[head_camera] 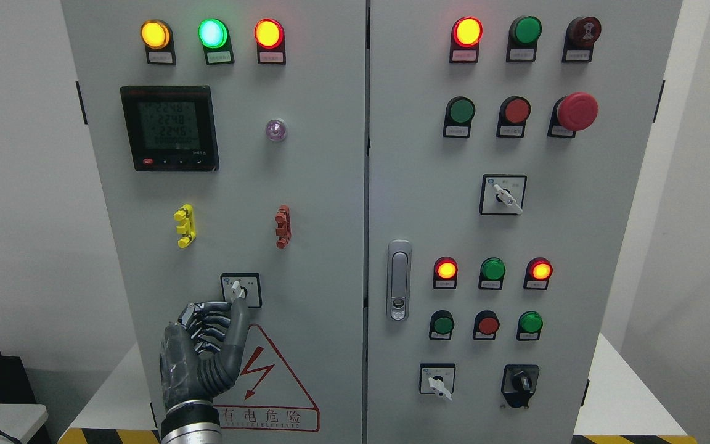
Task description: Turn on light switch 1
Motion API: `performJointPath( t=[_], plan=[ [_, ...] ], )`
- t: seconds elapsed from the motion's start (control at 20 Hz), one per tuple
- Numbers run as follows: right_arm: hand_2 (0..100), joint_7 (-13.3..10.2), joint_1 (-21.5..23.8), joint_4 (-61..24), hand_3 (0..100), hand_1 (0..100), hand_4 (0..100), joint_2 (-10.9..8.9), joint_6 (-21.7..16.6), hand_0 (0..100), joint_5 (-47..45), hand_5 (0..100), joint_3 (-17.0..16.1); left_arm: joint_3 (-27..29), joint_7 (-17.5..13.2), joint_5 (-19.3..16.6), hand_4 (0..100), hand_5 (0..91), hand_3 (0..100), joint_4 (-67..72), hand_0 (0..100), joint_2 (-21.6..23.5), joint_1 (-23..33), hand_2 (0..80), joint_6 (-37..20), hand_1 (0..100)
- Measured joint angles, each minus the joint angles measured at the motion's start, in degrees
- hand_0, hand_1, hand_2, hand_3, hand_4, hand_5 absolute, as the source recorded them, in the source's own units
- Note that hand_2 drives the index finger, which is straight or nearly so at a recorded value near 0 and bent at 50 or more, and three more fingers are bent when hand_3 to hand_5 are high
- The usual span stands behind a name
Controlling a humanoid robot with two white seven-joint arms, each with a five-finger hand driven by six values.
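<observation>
A small rotary selector switch (pixel 240 290) with a white lever knob sits low on the left door of the grey cabinet (pixel 306 203). My left hand (pixel 232 306) comes up from the bottom left and is pressed against the door just under that switch. Its fingers (pixel 207 317) are curled, and the thumb tip reaches the lower end of the knob. The knob itself shows in part above the fingertips, tilted slightly. Three lamps at the top of this door glow yellow (pixel 155 34), green (pixel 213 33) and red (pixel 268 33).
The left door also carries a digital meter (pixel 169 128), yellow (pixel 185 226) and red (pixel 283 226) terminal blocks and a hazard triangle (pixel 269 382). The right door has a latch handle (pixel 399 280), more selector switches (pixel 503 195), push buttons and an emergency stop (pixel 577 111).
</observation>
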Motion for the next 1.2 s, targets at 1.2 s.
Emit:
performJointPath(
  t=[1.2],
  plan=[
    [0, 0.0, 0.0, 0.0, 0, 39, 0, -0.01, 0.0, 12, 0.0, 0, 0.0, 0.0, -0.1, 0.4, 79, 77.2, 73, -0.1, 23, 0.0, -0.4, 51.1, 0.6, 41]
  ],
)
